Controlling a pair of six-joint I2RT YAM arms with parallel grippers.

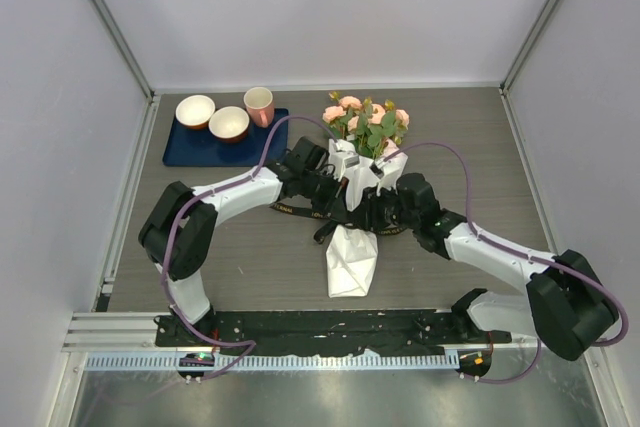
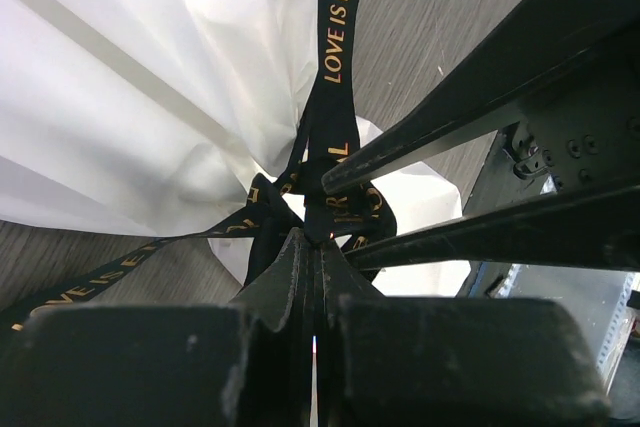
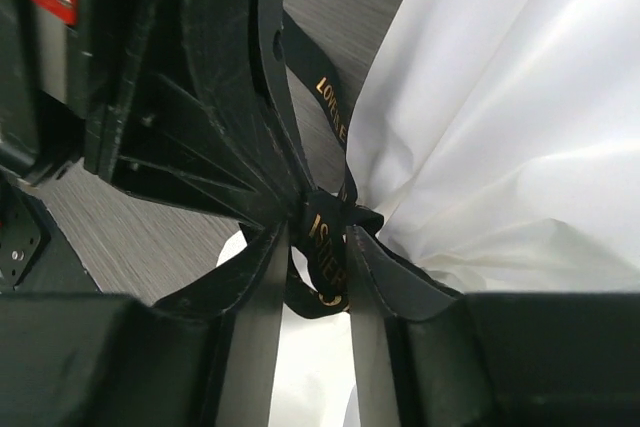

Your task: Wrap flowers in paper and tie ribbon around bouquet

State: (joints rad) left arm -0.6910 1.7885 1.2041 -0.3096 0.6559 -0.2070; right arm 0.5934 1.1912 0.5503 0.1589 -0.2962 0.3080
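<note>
Left fingers [image 2: 285, 269] are clenched on the ribbon [image 2: 340, 37] at the waist of the bouquet [image 1: 350, 262], mid-tabletop [image 1: 250, 257]. Right fingers [image 3: 265, 287] straddle the ribbon there; I cannot confirm a pinch. Overhead, both wrists hide that waist; the flowers [image 1: 365, 122] project beyond.

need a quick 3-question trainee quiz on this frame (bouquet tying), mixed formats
1. True or false: the left gripper is shut on the ribbon.
2. How many bowls sit on the blue tray? A one, B two, C three.
3. Fill in: the lettering on the ribbon is ___ in colour.
Key: 1 true; 2 B; 3 gold.
</note>
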